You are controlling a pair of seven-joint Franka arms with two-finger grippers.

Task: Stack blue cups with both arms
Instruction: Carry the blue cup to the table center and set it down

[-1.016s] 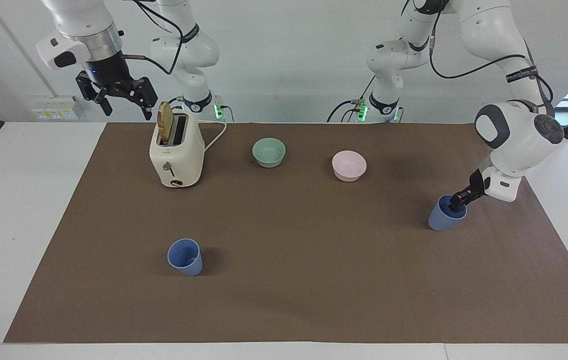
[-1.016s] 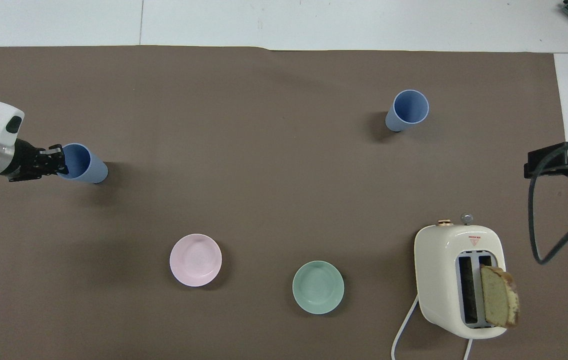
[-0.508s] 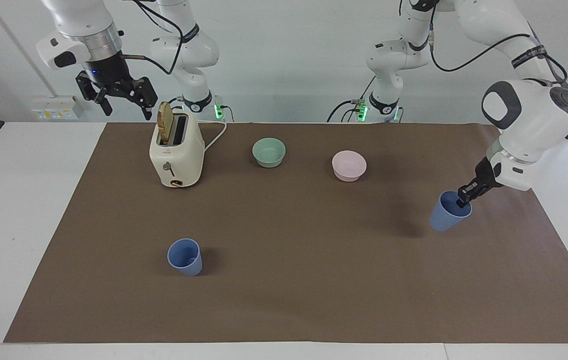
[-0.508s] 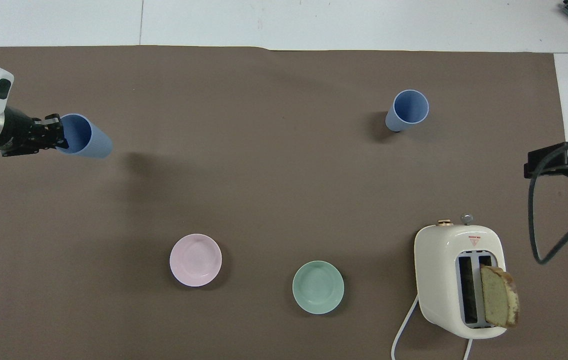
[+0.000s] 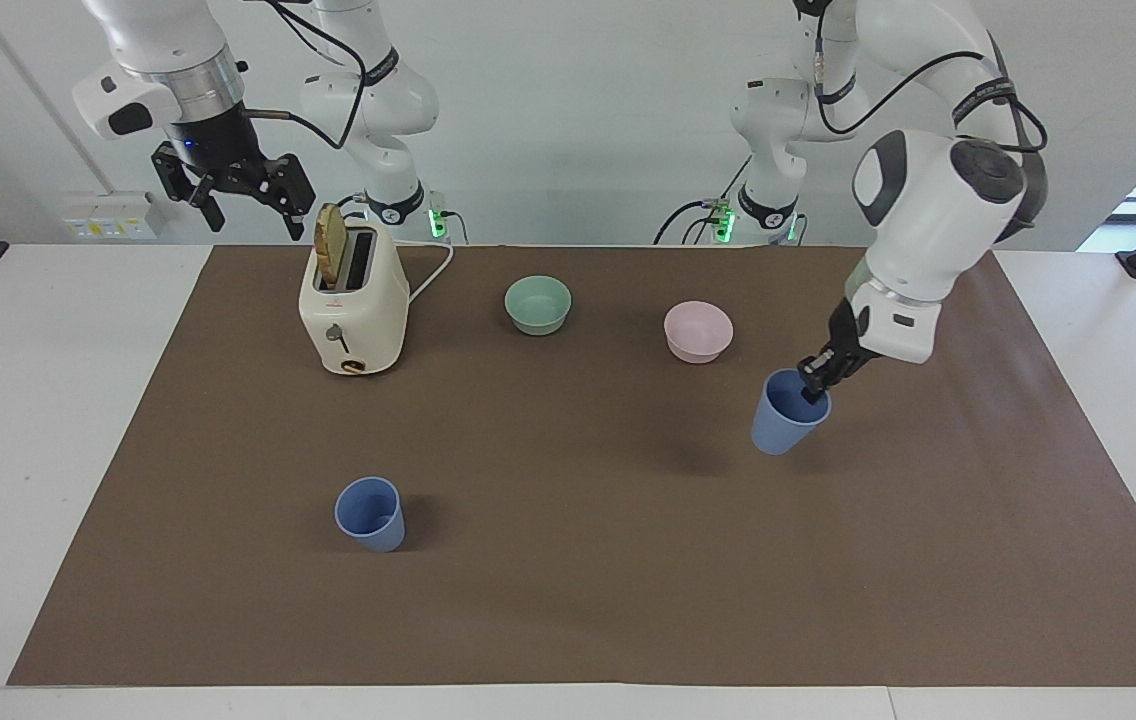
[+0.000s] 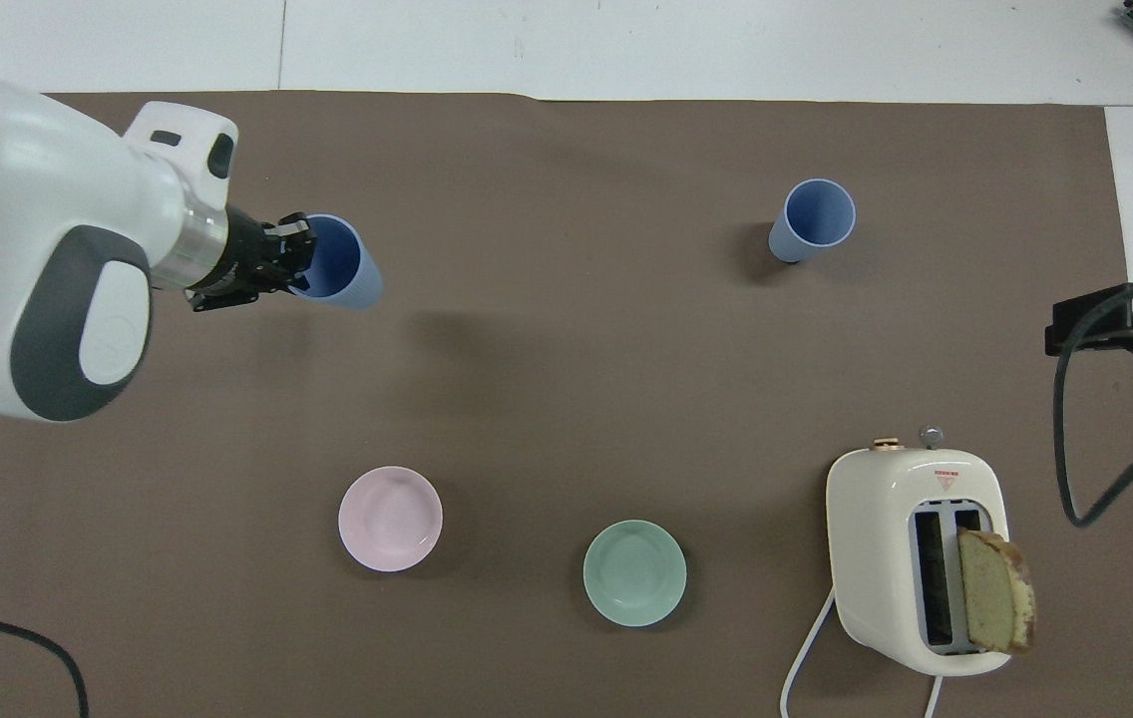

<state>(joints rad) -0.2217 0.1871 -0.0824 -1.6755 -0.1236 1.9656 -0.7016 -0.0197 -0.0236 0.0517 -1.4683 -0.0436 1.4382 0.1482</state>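
My left gripper [image 5: 814,386] is shut on the rim of one blue cup [image 5: 783,425], one finger inside it. It holds the cup tilted in the air over the brown mat [image 5: 568,600], at the left arm's end; its shadow lies below. It also shows in the overhead view, gripper [image 6: 292,261] and cup [image 6: 345,267]. The second blue cup [image 5: 370,513] stands upright on the mat toward the right arm's end, farther from the robots than the toaster; it also shows in the overhead view [image 6: 814,217]. My right gripper [image 5: 233,195] hangs open and empty, high beside the toaster, and waits.
A cream toaster [image 5: 353,305] with a bread slice [image 5: 331,243] in one slot stands near the robots at the right arm's end. A pale green bowl [image 5: 538,303] and a pale pink bowl [image 5: 698,330] sit beside it along the near edge of the mat.
My left gripper has lifted the blue cup off the mat and carried it toward the middle of the table. The right arm and the second cup have not moved.
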